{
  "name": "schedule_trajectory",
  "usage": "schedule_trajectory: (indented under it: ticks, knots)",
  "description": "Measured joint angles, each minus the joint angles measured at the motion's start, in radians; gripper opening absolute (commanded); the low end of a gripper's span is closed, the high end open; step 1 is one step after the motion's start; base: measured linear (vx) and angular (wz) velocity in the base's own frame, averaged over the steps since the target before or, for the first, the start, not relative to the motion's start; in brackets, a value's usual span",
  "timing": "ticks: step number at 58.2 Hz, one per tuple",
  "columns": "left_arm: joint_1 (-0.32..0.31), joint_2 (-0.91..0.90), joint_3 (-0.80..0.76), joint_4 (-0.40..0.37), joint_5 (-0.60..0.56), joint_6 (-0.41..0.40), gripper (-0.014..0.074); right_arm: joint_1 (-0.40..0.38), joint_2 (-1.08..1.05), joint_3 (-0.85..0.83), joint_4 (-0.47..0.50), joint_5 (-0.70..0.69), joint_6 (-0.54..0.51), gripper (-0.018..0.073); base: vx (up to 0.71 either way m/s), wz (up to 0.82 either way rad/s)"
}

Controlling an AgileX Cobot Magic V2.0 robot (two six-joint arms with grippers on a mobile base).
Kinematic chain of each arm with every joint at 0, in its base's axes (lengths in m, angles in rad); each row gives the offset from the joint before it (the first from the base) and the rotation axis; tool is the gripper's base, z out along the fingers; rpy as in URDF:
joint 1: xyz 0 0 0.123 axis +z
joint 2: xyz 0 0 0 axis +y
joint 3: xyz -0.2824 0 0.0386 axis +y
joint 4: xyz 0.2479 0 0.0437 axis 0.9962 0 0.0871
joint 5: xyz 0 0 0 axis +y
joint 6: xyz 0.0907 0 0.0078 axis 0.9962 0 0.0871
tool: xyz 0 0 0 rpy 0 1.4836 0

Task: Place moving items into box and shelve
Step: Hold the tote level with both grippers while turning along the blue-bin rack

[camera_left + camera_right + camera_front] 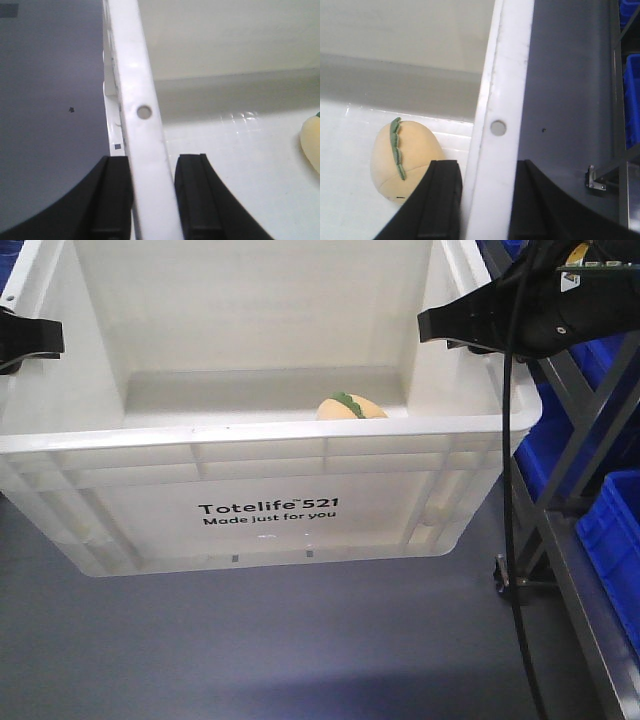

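White plastic box [260, 465], printed "Totelife 521", is being gripped at both side rims: left gripper [152, 167] is pinching the left rim between black fingers, right gripper [487, 172] is pinching the right rim. Yellow-orange plush toy [405, 160] with a green leaf is lying on the box bottom near the right wall. Blue bins [610, 530] are sitting at right.

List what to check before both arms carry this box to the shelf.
1. Left gripper straddles the box rim, fingers against it: ok.
2. Right gripper straddles the opposite rim: ok.
3. Plush toy lies on the box floor: ok.
4. All moving items loaded: cannot tell, only one shows.
5. Clearance from the shelf frame beside the box's right side: cannot tell.
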Motion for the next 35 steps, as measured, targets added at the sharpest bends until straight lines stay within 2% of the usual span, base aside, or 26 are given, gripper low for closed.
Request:
schedule_trajectory:
  ticks: [35]
  knots:
    - [0.000, 0.000, 0.000, 0.000, 0.000, 0.000, 0.0056, 0.000, 0.000, 0.000, 0.000, 0.000, 0.000, 0.0110, 0.41, 0.00]
